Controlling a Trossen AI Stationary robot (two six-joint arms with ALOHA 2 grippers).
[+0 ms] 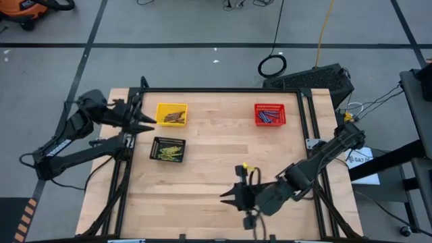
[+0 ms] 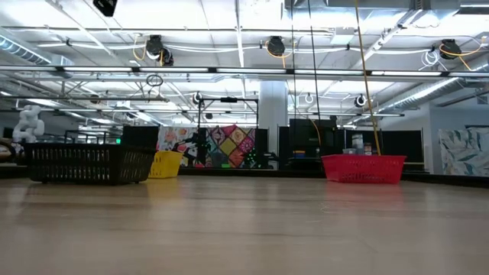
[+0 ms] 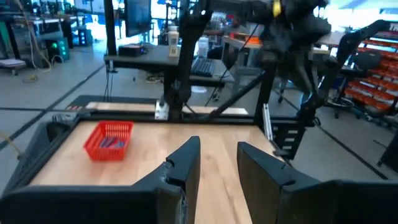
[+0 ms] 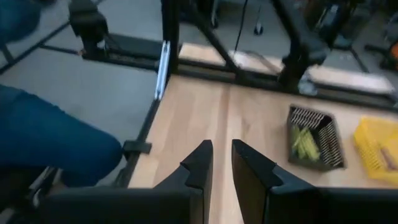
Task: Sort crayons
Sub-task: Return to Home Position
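Every crayon in view sits in a basket, and I can see none loose on the pale wooden table (image 1: 223,169). The brown crayons (image 1: 174,117) lie in the small yellow mesh basket (image 1: 160,108) at the far left. The yellow-green crayons (image 1: 169,150) lie in the black mesh basket (image 1: 154,142) just in front of it. In both baskets the long axes run roughly across the table. The blue-grey crayons (image 1: 269,117) lie in a slanted heap in the red mesh basket (image 1: 258,108) at the far right.

The left claw (image 1: 150,123) hangs at the table's left edge, just beside the yellow basket and pointing toward it. Its fingers (image 3: 186,158) stand moderately apart and hold nothing. The right claw (image 1: 227,198) is near the front edge, pointing left and well apart from all three baskets. Its fingers (image 4: 202,162) leave only a narrow gap and are also empty.

The sorting looks finished, so what remains is pulling back. The left arm is by far the nearer to the yellow and black baskets, which lie straight ahead of its tips. Its way out should therefore run backward, away from the rims.
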